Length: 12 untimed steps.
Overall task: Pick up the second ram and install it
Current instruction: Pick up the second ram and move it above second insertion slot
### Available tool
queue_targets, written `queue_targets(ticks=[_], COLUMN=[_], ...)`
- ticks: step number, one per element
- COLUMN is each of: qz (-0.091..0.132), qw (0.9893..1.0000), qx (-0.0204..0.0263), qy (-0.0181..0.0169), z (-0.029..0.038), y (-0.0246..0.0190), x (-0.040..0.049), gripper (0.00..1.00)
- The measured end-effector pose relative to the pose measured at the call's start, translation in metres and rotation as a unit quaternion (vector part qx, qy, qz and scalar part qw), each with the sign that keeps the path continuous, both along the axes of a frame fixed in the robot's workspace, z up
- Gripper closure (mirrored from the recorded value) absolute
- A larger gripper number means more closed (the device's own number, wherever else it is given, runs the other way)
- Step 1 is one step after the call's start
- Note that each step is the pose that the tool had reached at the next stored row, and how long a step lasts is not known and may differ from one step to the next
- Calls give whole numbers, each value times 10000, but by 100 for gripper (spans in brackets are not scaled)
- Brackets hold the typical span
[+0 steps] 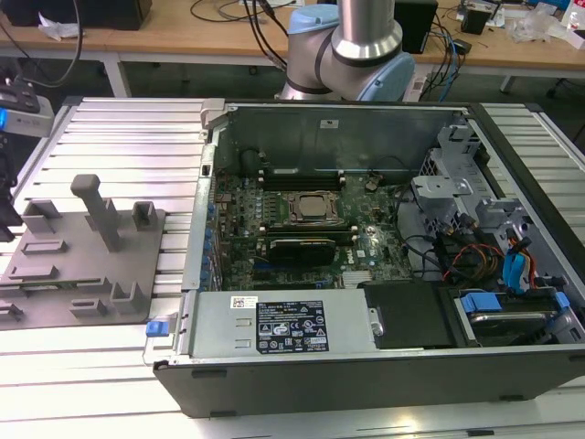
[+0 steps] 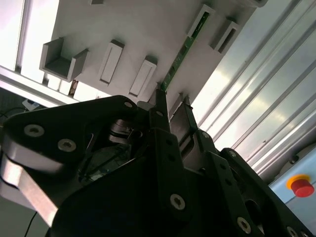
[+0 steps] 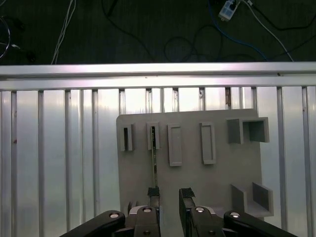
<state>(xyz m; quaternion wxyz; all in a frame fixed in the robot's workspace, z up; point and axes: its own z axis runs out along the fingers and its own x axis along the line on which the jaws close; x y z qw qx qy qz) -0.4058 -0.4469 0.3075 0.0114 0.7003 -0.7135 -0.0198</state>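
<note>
Since the second ram [image 3: 154,165] stands on its thin edge in a narrow holder [image 3: 149,140] of the grey fixture plate [image 3: 212,187], the first wrist view shows it as a slim green line. Its long axis runs straight away from the tool [image 3: 170,195] toward the far side of the plate. The tool hangs over the near end of the stick with its two fingers [image 3: 153,195] parted and nothing between them. The relation that counts is the sideways offset: the stick lines up with one finger and not with the gap, so the open space between the fingers lies just beside the board, over bare plate. In the second wrist view the second ram [image 2: 185,47] likewise runs up to the tip of one finger [image 2: 161,106], with the other finger standing off to the side. I cannot tell whether that finger touches the board's end or only hangs above it. In the exterior view the fixture plate [image 1: 69,261] sits on the slatted tabletop [image 1: 119,137] at the exterior view's left of the open computer case [image 1: 302,384]. It is well apart from the memory slots [image 1: 302,245] beside the processor socket [image 1: 308,208]. I judge the stick to be ungrasped and seated in its holder.
</note>
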Motion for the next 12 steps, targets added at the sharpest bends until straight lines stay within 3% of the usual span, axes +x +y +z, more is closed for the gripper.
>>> queue_targets(ticks=[12], qz=[0], qw=[10000], qx=[0], qy=[0], z=[-76], y=[0], x=[0], gripper=[70])
